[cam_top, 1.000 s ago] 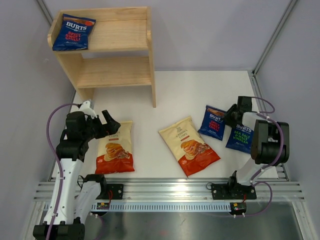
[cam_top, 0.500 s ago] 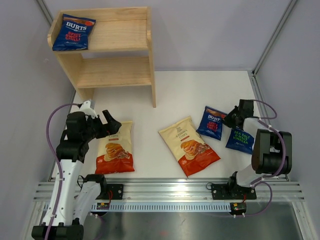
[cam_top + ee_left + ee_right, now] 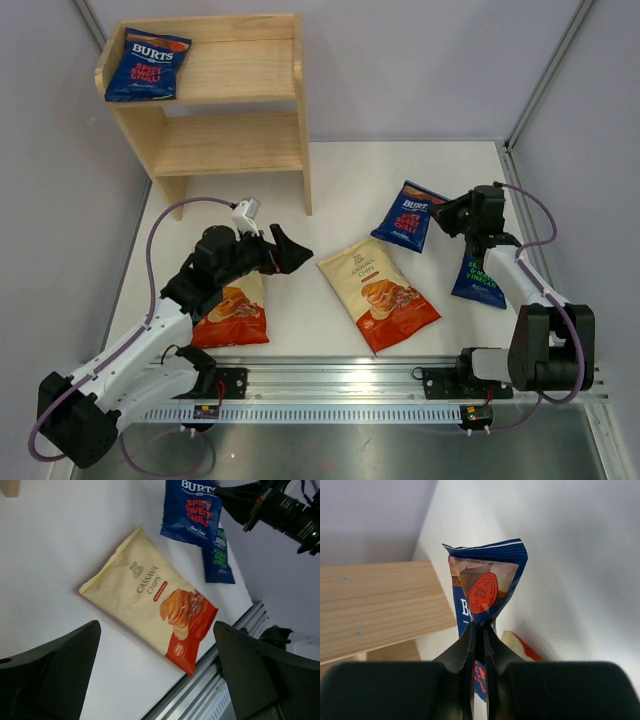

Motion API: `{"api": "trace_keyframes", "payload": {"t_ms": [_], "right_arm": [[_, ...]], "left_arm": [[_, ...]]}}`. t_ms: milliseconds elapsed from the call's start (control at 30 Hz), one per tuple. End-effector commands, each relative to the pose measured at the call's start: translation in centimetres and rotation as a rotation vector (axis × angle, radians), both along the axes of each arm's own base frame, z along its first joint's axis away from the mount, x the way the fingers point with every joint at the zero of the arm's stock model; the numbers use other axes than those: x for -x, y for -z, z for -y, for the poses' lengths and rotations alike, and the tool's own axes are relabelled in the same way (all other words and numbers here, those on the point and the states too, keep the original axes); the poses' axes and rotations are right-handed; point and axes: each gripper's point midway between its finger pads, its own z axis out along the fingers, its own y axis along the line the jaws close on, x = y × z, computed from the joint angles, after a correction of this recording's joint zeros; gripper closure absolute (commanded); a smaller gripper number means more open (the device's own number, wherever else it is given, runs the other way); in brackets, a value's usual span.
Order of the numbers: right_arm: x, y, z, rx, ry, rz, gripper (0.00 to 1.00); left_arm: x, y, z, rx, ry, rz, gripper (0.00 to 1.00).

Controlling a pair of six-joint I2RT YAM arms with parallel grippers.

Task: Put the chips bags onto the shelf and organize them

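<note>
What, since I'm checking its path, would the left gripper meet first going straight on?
Probably the middle cream chips bag, centred ahead of the open left gripper in its wrist view; depth unclear.

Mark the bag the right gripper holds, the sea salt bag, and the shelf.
spicy chilli bag [image 3: 405,218], top external view, front face.
sea salt bag [image 3: 476,281], top external view, label text.
shelf [image 3: 230,145], top external view, lower board.

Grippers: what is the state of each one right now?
Left gripper: open, empty.
Right gripper: closed on the blue Spicy Sweet Chilli bag.
</note>
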Motion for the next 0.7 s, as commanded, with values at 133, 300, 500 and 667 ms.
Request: {"api": "trace_keyframes", "payload": {"t_ms": [133, 300, 500, 667], "right_arm": [[0.4, -7.8, -5.2, -0.206, 0.070, 0.216, 1.00], [2.0, -10.3, -8.5, -0.370, 0.101, 0.267, 1.00], [4.3, -12.6, -11.8, -0.515, 0.133, 0.318, 1.00], [5.4, -14.6, -15.6, -0.623, 0.094, 0.364, 1.00]], "left_arm": [[-2.7, -4.3, 3.2, 0.305, -0.041, 0.134, 0.01], [-3.4, -5.1, 3.0, 0.416, -0.076, 0.207, 0.01], [-3.5, -7.1, 2.7, 0.532, -0.090, 0.286, 0.01], [-4.0, -7.6, 2.6, 0.536, -0.105, 0.315, 0.01]]}}
